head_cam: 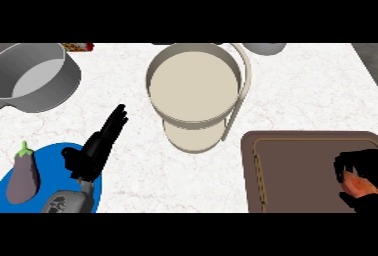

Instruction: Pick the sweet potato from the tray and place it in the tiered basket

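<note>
The brown tray [295, 170] lies at the lower right of the counter. On its right side my right hand [358, 167] is curled round the orange sweet potato [362, 186], which shows only partly between the fingers. The beige tiered basket [196, 82] stands at top centre, its lower tier [193, 139] peeking out below. My left hand [100, 145] rests open at lower left, fingers straight and pointing up toward the basket.
A grey pot [37, 75] stands at the upper left. A purple eggplant [22, 175] lies on a blue plate [55, 152] at the lower left, beside my left forearm. A grey bowl [263, 48] sits at the top edge.
</note>
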`<state>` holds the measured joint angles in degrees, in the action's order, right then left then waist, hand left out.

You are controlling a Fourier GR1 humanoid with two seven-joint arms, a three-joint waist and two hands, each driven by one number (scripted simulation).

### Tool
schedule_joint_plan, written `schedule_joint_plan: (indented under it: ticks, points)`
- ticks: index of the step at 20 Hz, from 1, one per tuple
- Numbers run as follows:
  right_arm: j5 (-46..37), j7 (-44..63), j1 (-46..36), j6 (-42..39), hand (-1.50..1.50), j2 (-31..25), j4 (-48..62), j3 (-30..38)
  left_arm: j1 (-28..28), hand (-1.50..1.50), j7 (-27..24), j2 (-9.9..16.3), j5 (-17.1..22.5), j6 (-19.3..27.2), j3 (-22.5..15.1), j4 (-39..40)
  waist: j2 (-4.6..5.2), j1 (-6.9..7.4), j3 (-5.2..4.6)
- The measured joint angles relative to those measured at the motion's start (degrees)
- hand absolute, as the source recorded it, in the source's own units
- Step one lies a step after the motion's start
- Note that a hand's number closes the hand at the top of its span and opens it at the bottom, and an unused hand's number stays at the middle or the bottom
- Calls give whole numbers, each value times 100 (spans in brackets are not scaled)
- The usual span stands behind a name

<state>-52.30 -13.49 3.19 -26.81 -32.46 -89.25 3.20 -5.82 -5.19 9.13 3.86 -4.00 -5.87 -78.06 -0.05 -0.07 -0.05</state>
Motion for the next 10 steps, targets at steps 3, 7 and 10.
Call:
schedule_joint_plan:
  ticks: [3,7,10]
  points:
    - [-105,559,191,20,150,345,-313,101,-18,0,61,-38,-34,35,44,-37,-15,-62,-6]
    - [-305,1946,807,433,150,1094,-649,550,126,0,51,42,5,126,218,-49,-109,-461,-37]
    - [-508,2836,1346,830,150,1636,-1072,838,262,0,22,99,16,188,326,-53,-158,-685,-46]
